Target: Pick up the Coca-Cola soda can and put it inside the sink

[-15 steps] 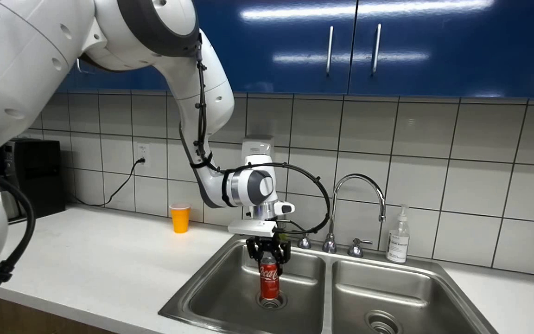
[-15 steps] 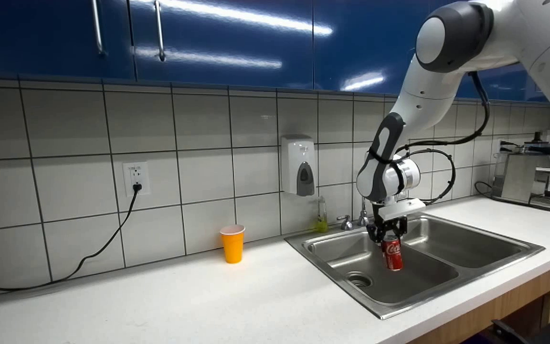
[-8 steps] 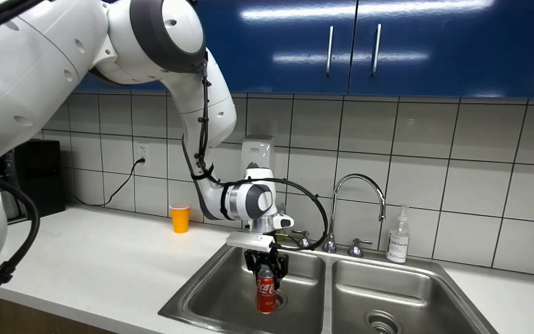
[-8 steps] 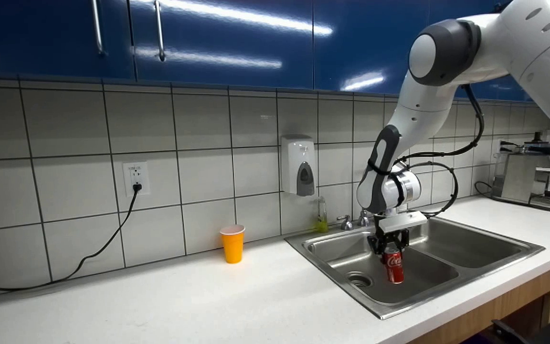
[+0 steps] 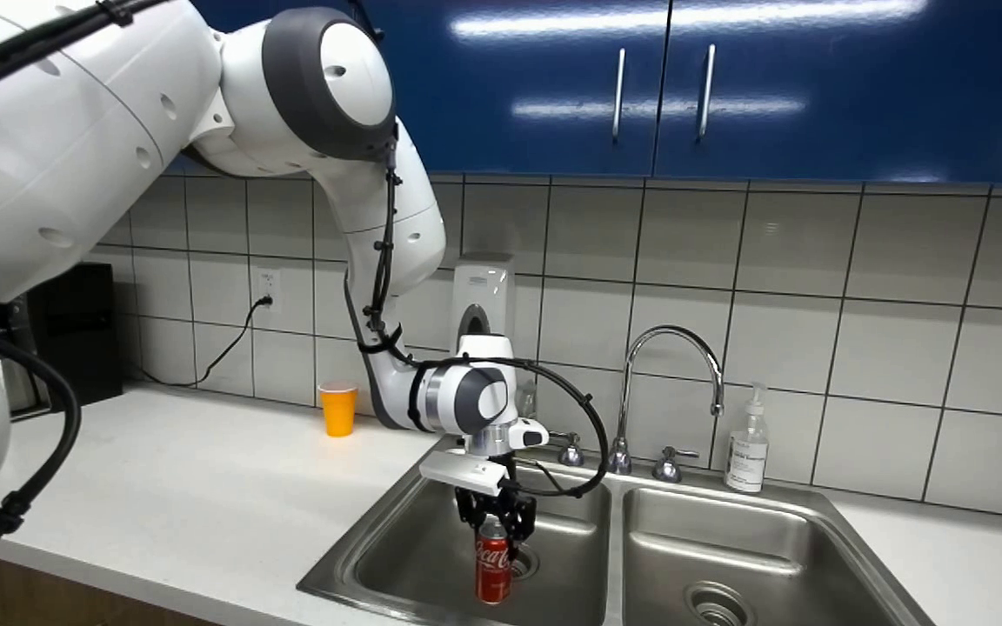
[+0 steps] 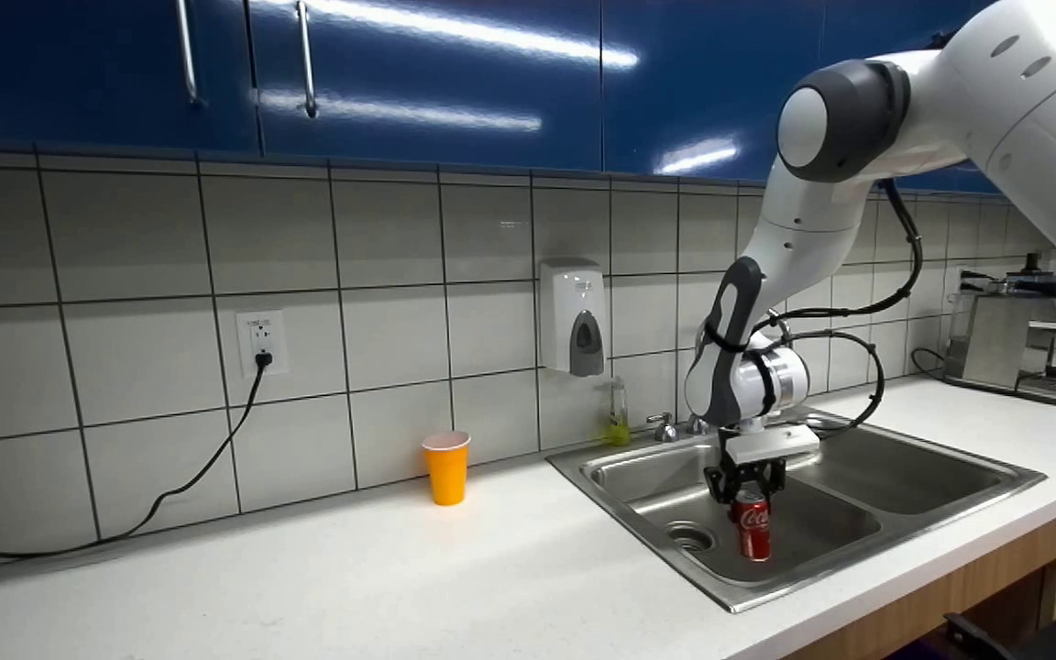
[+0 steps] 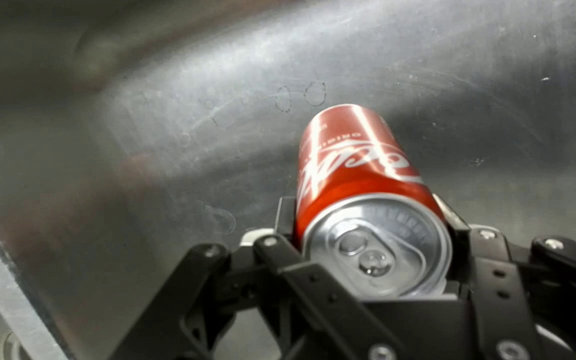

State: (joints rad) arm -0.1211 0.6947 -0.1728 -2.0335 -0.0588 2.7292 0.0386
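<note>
Can (image 5: 493,572) inside sink (image 5: 418,565), divider (image 5: 616,556) apart

The tool (image 7: 369,222) clasps the red soda can (image 7: 355,165).

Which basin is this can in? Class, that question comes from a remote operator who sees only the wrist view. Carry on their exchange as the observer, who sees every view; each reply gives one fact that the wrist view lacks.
Observer: The can is in the sink basin nearer the orange cup, as both exterior views show.
Operator: What lies beside it in there?
Observer: The drain: in an exterior view it shows to the left of the can, not beneath it.
Operator: What rises at the back?
Observer: The faucet; in an exterior view it curves toward the other basin.
</note>
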